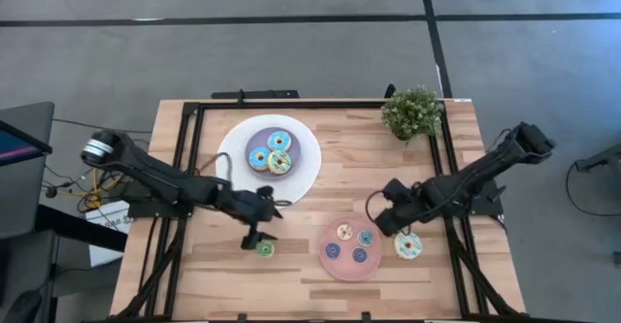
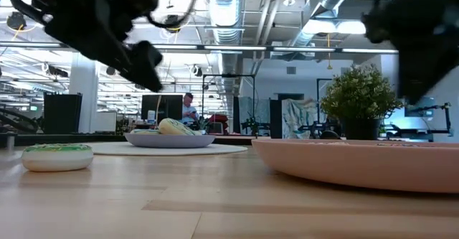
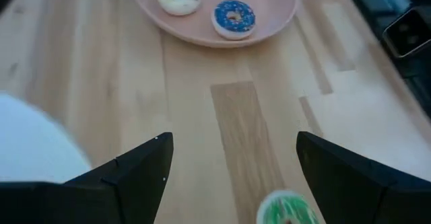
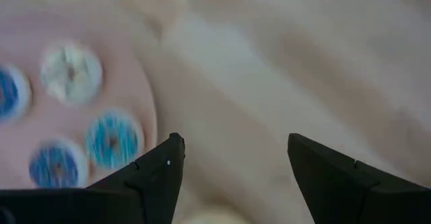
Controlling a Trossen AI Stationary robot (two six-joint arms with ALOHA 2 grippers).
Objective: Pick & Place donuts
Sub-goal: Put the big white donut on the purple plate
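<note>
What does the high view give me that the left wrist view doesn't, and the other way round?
Only the high view shows the white plate with its lilac plate and three larger donuts, the plant, the right gripper near a loose donut, and both arms.

Only the left wrist view shows the left gripper close up, with its fingers spread wide, empty.

Both show the pink plate of mini donuts and the green mini donut on the wood.

An open-plan lab or office: exposed ceiling ducts (image 2: 237, 13) and strip lights, monitors (image 2: 159, 108) on desks, a seated person (image 2: 188, 110) behind the counter (image 2: 215, 203), grey floor (image 1: 291, 56) around it.
</note>
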